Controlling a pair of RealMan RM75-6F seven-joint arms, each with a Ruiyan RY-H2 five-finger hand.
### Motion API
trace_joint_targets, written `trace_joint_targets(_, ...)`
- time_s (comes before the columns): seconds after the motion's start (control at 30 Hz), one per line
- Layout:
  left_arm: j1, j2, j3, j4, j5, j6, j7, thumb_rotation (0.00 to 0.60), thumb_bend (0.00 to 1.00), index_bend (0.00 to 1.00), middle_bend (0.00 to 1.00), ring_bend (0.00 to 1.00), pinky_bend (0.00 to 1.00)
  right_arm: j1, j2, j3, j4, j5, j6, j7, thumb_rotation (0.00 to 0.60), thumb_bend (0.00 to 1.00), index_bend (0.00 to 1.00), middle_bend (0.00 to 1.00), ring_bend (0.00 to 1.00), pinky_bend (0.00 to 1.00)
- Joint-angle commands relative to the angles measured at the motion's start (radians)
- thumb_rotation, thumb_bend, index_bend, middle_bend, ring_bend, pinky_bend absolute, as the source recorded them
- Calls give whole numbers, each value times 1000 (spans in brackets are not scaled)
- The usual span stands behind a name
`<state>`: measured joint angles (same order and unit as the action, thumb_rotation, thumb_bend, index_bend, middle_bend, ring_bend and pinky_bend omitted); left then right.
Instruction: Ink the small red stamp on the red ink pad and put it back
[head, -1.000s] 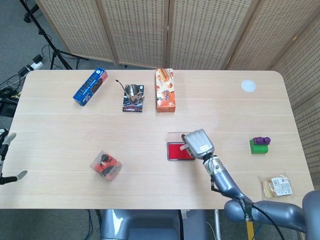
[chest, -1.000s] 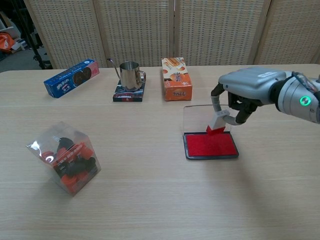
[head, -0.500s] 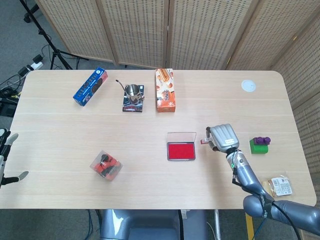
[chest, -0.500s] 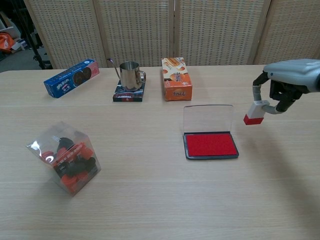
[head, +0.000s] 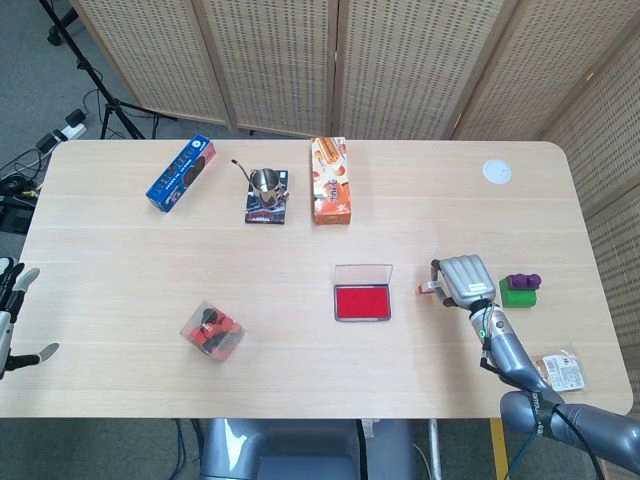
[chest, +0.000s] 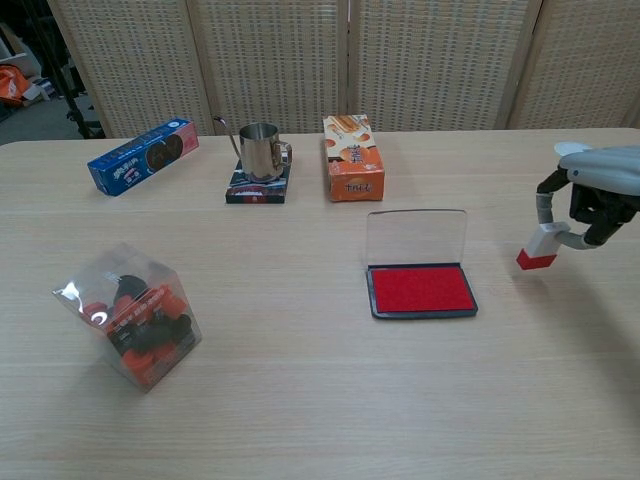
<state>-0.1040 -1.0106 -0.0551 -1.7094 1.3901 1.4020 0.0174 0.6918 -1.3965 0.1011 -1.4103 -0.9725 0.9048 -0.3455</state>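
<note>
My right hand (head: 463, 280) (chest: 597, 190) pinches the small red stamp (chest: 538, 249) (head: 428, 288), white on top with a red base, tilted just above the table right of the ink pad. The red ink pad (head: 362, 301) (chest: 421, 290) lies open near the table's middle, its clear lid (chest: 417, 238) standing up behind it. Only fingertips of my left hand (head: 12, 310) show at the far left edge in the head view, spread apart and holding nothing.
A green and purple block (head: 519, 289) sits right of my right hand. A clear box of red and black items (head: 213, 331), a steel cup (head: 265, 186) on a coaster, an orange box (head: 331, 180), a blue box (head: 181, 172) and a snack packet (head: 557, 373) are spread around.
My right hand has carried the stamp off the ink pad and to the right, lowering it toward the table beside the pad.
</note>
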Motion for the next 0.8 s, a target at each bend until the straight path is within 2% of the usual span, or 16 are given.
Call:
trace_joint_targets(0.03,0,-1,0,-1,0,-1,2,600,0,0,0,0,0,-4,-9,-3,19,0,-11,10,600,607,569,953,974,1000)
trace_joint_targets(0.33,1,-1,0,-3,0,4,3,600,0,0,0,0,0,-7,-30,-5,56,-11,-25,18,600,556,569,953,974,1000)
trace_joint_targets(0.6,0,-1,2,-2,4,3,4,600,0,0,0,0,0,-11,-29,-6,58,-21,-33,21,600,466,545,953,974,1000)
trace_joint_targets(0.8,1,-2,4,0,11,6,4,600,0,0,0,0,0,-14,-30,-6,62,-24,-36,19,600,456,512,953,974,1000)
